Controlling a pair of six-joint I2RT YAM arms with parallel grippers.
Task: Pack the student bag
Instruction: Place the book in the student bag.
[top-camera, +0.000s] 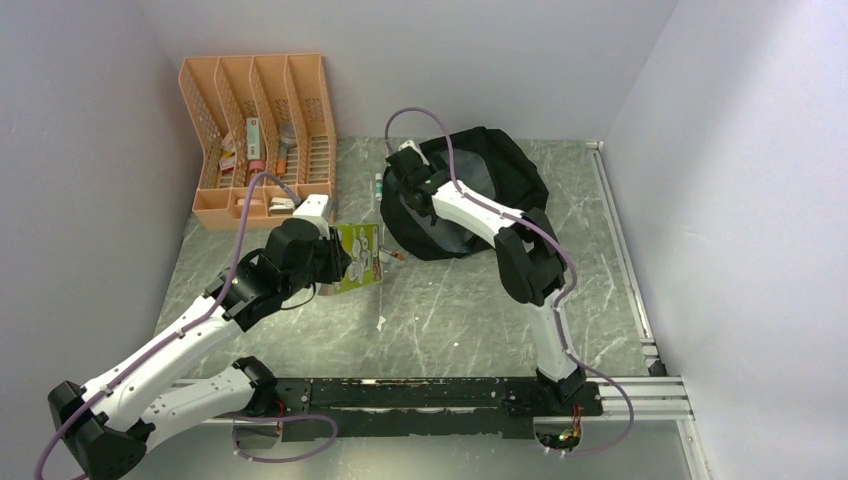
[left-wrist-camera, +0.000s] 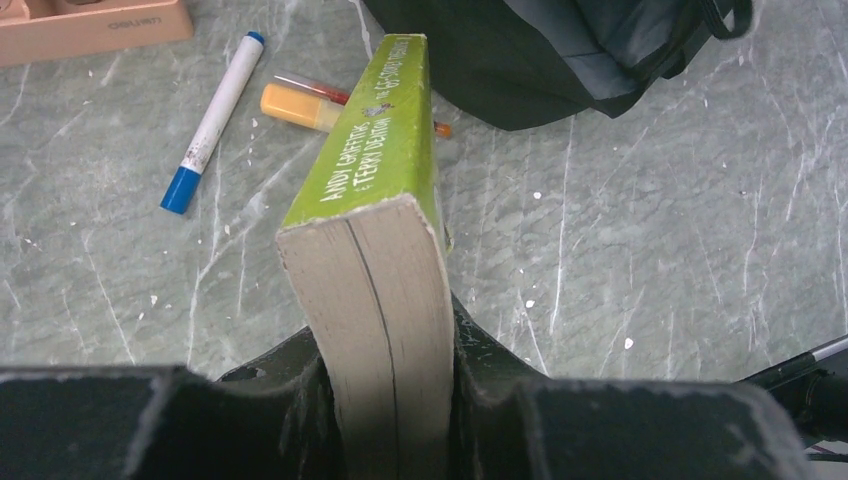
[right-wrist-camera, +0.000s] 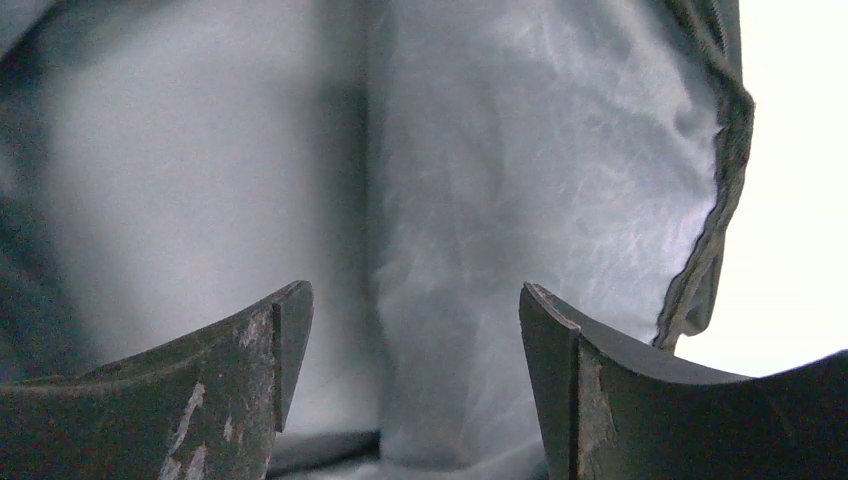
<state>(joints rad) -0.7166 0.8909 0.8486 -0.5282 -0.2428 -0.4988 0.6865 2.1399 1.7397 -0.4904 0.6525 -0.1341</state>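
Overhead view:
- The large black soft fabric backpack (top-camera: 500, 190) lies on the grey-green marbled table (top-camera: 450, 320), far side, right of centre.
- Its long axis runs roughly left to right across the table. The mouth gapes up and toward the left, with grey lining showing inside.
- The right gripper (top-camera: 405, 165) sits at the left rim of that mouth. How its jaws stand can't be read from here.
- The left gripper (top-camera: 335, 262) is near mid-table, left of the bag and apart from it, with a green paperback book (top-camera: 358, 257) in it.
- An orange mesh desk organiser (top-camera: 262, 130) stands at the far left.

Left wrist view (adds the grip):
- The jaws are clamped on the book's page block. The book stands on edge with the green spine (left-wrist-camera: 385, 160) up, its length pointing away toward the backpack's dark edge (left-wrist-camera: 520, 70).
- Lying on the table beyond the book are a white marker with a blue cap (left-wrist-camera: 213, 120) and a short orange-yellow marker (left-wrist-camera: 300, 105), the latter partly hidden behind the spine.

Right wrist view (adds the jaw state):
- The right gripper's fingers (right-wrist-camera: 240, 350) stand well apart with nothing between them.
- They face the crumpled grey lining (right-wrist-camera: 480, 200) at close range, with the zipper edge at the right. Contact with the fabric can't be made out.
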